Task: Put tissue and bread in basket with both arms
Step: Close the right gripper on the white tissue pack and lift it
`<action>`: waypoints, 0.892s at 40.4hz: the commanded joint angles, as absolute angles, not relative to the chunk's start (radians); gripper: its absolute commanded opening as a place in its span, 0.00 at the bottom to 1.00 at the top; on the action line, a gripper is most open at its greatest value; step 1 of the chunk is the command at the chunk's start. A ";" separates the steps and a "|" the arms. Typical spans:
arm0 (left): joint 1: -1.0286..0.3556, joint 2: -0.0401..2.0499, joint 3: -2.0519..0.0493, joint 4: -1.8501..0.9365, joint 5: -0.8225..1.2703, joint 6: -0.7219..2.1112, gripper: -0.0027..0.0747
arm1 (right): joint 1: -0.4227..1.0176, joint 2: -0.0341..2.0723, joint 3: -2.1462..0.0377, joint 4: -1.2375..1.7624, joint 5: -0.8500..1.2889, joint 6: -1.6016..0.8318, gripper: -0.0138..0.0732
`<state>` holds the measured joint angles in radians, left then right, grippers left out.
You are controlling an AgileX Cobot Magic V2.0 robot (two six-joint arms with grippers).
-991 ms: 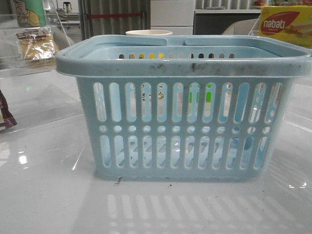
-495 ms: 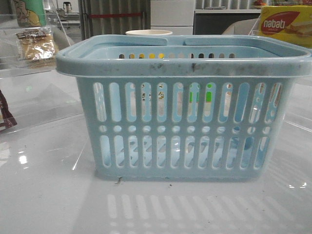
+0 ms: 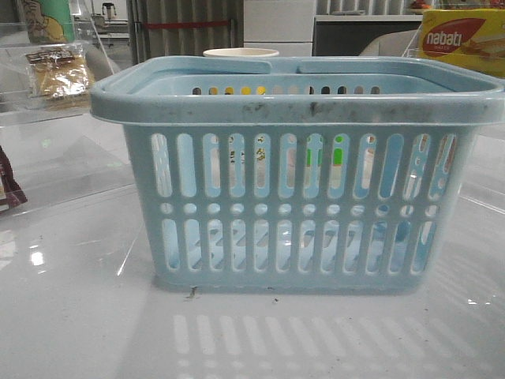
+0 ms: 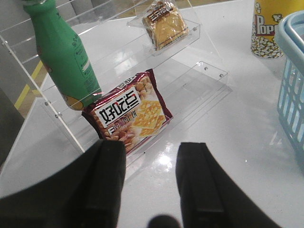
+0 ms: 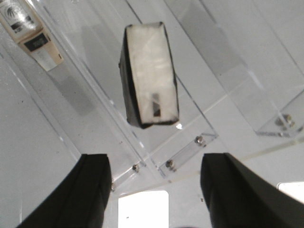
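Observation:
The light-blue basket (image 3: 296, 197) stands in the middle of the front view; its edge also shows in the left wrist view (image 4: 292, 85). The bread (image 4: 165, 24), a clear packet of golden-brown pieces, lies on the upper acrylic shelf, also seen at the far left of the front view (image 3: 59, 75). My left gripper (image 4: 152, 156) is open and empty, above the table just short of the shelf. The tissue (image 5: 149, 76), a dark-edged pack with a pale face, lies on a clear acrylic shelf. My right gripper (image 5: 156, 166) is open and empty, a short way from it.
A dark-red cracker wrapper (image 4: 130, 111) and a green bottle (image 4: 64, 52) stand on the acrylic rack by the bread. A popcorn cup (image 4: 270, 26) stands near the basket. A nabati box (image 3: 461, 39) is at the back right. A beige item (image 5: 28, 31) lies on the right rack.
The coloured patches seen through the basket's slots look the same. Nothing in the front view differs.

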<state>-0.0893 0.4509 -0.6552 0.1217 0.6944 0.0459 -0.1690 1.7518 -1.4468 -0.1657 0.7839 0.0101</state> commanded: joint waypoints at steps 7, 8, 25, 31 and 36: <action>-0.090 0.462 -0.681 0.128 0.613 0.039 0.46 | -0.175 1.742 -1.490 -0.168 0.663 0.000 0.76; -0.090 0.462 -0.681 0.128 0.613 0.039 0.46 | -0.175 1.746 -1.490 -0.167 0.653 0.000 0.76; -0.090 0.462 -0.681 0.128 0.613 0.039 0.46 | -0.175 1.793 -1.490 -0.133 0.588 0.000 0.71; -0.090 0.462 -0.681 0.128 0.613 0.039 0.46 | -0.175 1.791 -1.490 -0.120 0.577 0.000 0.52; -0.090 0.462 -0.681 0.128 0.613 0.039 0.46 | -0.175 1.790 -1.490 -0.114 0.582 0.000 0.45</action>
